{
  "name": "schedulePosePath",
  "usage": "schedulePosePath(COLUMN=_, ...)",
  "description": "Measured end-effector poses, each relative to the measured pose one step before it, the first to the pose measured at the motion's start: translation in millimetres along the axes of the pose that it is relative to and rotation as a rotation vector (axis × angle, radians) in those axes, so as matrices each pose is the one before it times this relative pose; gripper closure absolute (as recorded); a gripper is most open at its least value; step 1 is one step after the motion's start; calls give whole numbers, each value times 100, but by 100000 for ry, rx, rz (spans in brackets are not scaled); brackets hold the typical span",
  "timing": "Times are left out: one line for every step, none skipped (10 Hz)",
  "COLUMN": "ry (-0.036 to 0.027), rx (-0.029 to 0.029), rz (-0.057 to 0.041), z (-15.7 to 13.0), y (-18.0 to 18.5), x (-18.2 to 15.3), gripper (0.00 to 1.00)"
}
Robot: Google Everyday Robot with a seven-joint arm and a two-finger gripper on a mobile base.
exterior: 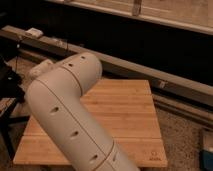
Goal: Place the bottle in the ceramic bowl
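My big white arm (pixel 70 120) fills the left and lower middle of the camera view, bent at the elbow above the wooden table (pixel 125 115). A further white link (pixel 42 67) pokes out behind the elbow at the left. My gripper is not in view; it lies somewhere past that link, hidden by the arm. The bottle and the ceramic bowl are both hidden or out of view.
The light wooden table top shows bare boards at its right half and front right corner (pixel 150 155). A long metal rail (pixel 165 80) runs behind the table below dark windows. Dark equipment (pixel 7 85) stands at the left edge. A blue object (pixel 207 152) sits on the floor at right.
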Motion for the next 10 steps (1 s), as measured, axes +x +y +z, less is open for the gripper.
schedulePosePath(ry=862, rx=-481, rz=-803, z=431, y=-156, x=129, gripper=36)
schedulePosePath(ry=1017, rx=-557, rz=-1028, z=381, y=-59, x=155, gripper=42)
schedulePosePath(ry=813, rx=-646, rz=-960, z=305, y=43, x=173, gripper=51)
schedulePosePath(ry=953, rx=-731, rz=-1178, z=162, y=-127, x=189, gripper=63)
schedulePosePath(ry=648, rx=-743, rz=-763, z=-122, y=-138, x=97, gripper=71)
schedulePosePath(ry=1054, rx=-829, rz=-1086, z=-641, y=-319, x=209, gripper=82)
schedulePosePath(ry=1137, rx=-515, rz=-1110, z=-869, y=-417, x=371, gripper=91)
schedulePosePath(ry=1534, rx=-1190, rz=-2530, z=-1726, y=-790, x=990, gripper=99)
schedulePosePath(ry=1017, rx=-925, rz=-1685, z=-1196, y=-615, x=966, gripper=100)
schedulePosePath(ry=1734, rx=-1431, rz=-1592, z=-1338, y=-1093, x=1426, gripper=100)
